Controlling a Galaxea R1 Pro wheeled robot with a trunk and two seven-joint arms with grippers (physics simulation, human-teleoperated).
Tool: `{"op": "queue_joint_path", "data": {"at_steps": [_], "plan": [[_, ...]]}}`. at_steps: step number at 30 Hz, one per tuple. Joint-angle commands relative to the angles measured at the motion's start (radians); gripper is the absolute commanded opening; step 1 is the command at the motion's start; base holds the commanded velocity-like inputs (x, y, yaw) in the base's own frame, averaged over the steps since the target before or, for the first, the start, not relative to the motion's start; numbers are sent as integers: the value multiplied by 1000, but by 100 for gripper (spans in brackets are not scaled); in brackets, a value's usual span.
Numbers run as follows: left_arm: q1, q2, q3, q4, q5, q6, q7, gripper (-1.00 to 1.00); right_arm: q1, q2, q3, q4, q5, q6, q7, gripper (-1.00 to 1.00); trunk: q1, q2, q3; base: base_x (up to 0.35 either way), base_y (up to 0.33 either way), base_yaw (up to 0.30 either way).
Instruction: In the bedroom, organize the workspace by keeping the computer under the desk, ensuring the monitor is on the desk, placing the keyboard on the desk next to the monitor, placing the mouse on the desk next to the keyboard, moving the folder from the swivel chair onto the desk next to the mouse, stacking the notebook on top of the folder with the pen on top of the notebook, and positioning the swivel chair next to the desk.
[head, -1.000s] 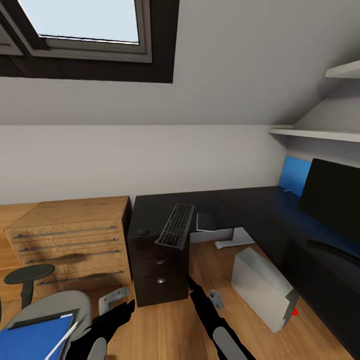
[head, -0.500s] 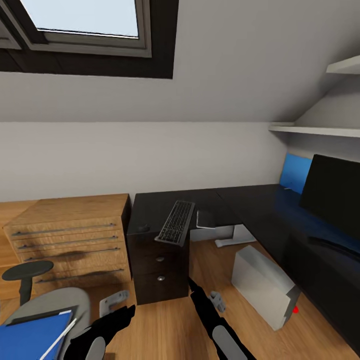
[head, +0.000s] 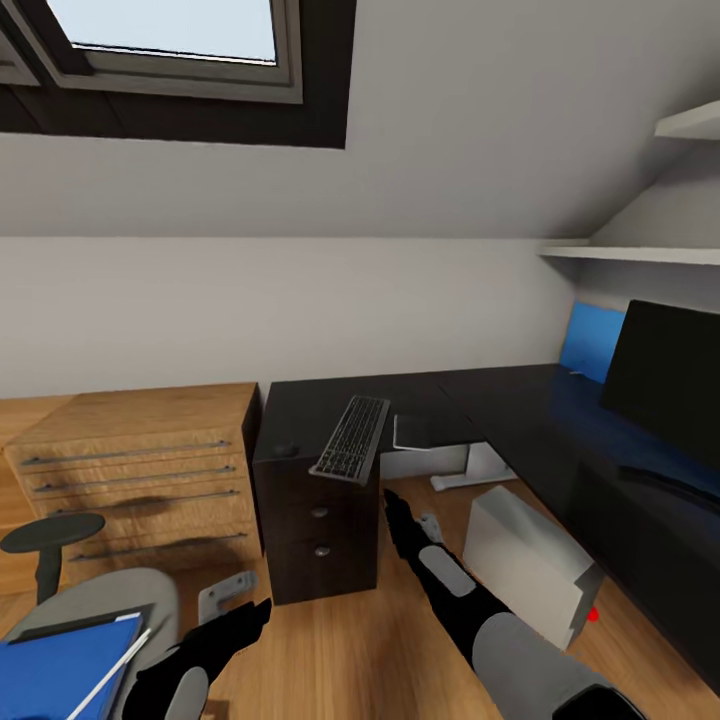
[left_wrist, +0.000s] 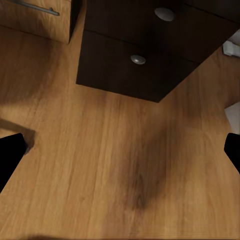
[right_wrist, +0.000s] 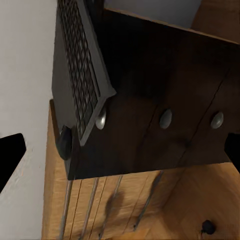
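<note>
While I look down from my head, my right claw (head: 392, 500) reaches out toward the desk (head: 480, 395), its fingers apart and empty. The keyboard (head: 352, 437) lies just ahead of that claw, hanging over the desk's edge above the drawer unit (head: 315, 535), so I judge it the thing to fetch first. The mouse (head: 286, 451) sits beyond it. My left claw (head: 250, 612) hangs low, also open, near the swivel chair (head: 110, 600), which holds the folder (head: 60, 668) and pen (head: 112, 675). The monitor (head: 665, 385) stands on the desk, with the computer (head: 525, 565) under it.

My left wrist looks down on the wooden floor (left_wrist: 110, 160), fingertips wide.

My right wrist faces the keyboard (right_wrist: 77, 75) overhanging the drawers.
</note>
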Motion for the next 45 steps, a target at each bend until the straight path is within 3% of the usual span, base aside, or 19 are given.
{"op": "queue_joint_path", "data": {"at_steps": [1,4,11,25,32,45], "plan": [[-1,0,0,-3,11,7,10,100,-19,-2,7,17,-54,13,17,100,4,-8,-4,0,0,0],[-1,1,1,-4,11,13,10,100,-37,-3,7,38,-102,78,57,100,15,-29,-14,0,0,0],[-1,-1,-4,-6,12,18,10,100,-48,-4,6,52,-134,166,139,100,42,-78,-36,0,0,0],[-1,-1,-6,-35,12,22,10,100,-48,1,16,54,-135,183,220,100,96,-176,-80,0,0,0],[-1,-1,-6,-35,11,22,11,100,-48,-5,13,52,-133,277,225,100,123,-225,-102,0,0,0],[-1,0,-5,-33,9,22,11,100,-48,-7,14,46,-132,296,225,100,173,-316,-142,0,0,0]]}}
